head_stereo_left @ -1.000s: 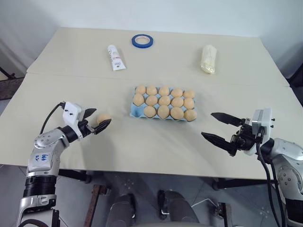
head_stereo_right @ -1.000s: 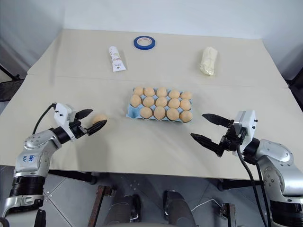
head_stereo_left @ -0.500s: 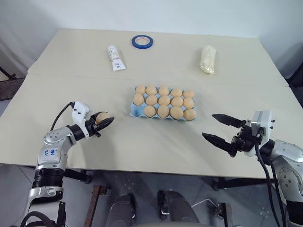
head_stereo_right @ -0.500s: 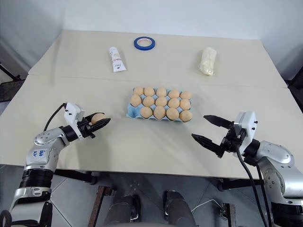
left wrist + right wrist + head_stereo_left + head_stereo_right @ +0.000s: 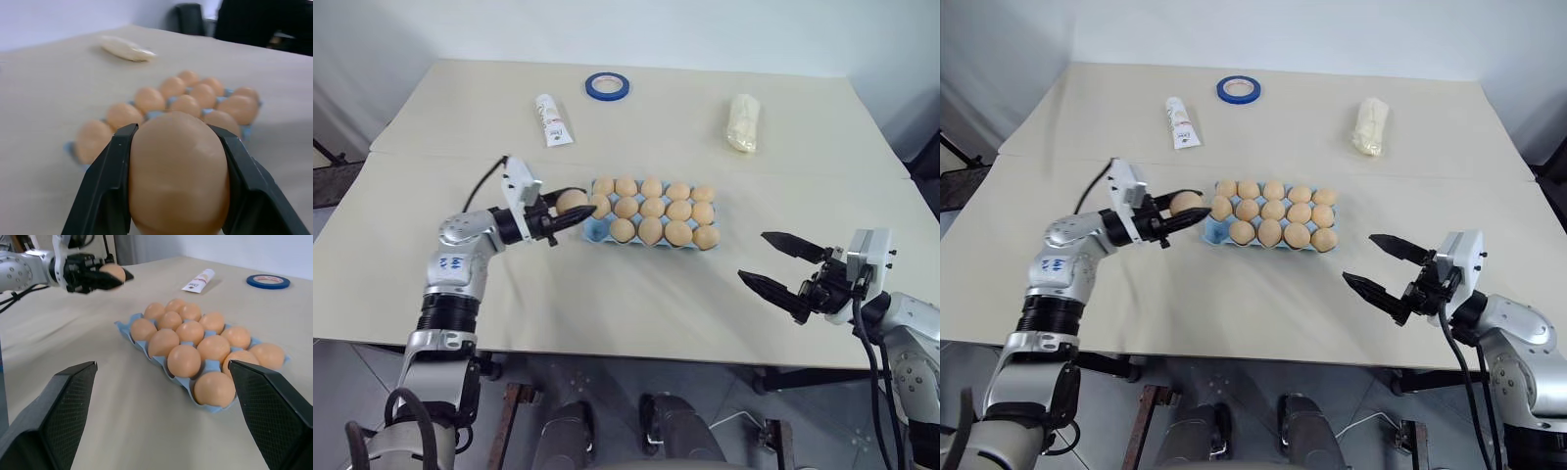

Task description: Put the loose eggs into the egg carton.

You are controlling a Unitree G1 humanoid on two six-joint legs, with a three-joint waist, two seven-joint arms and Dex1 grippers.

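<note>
A tan egg (image 5: pixel 572 202) is off the table with my left gripper (image 5: pixel 570 211) shut on it, just at the left end of the light blue egg carton (image 5: pixel 595 231). In the left wrist view the egg (image 5: pixel 178 171) sits between the black fingers (image 5: pixel 105 191), with the carton's eggs beyond. Eggs fill the carton except its near-left corner cup, which shows bare blue. My right gripper (image 5: pixel 754 257) hangs open and holds nothing, to the right of the carton and nearer the table's front edge.
A blue tape ring (image 5: pixel 607 85), a white tube (image 5: pixel 551 119) and a cream lumpy bag (image 5: pixel 744 121) lie at the back of the beige table (image 5: pixel 636 304). A seam runs across the table behind the carton.
My left gripper shut on the loose egg on the table, lifted it and carried it right, up to the carton's left end. The right arm stayed put.
</note>
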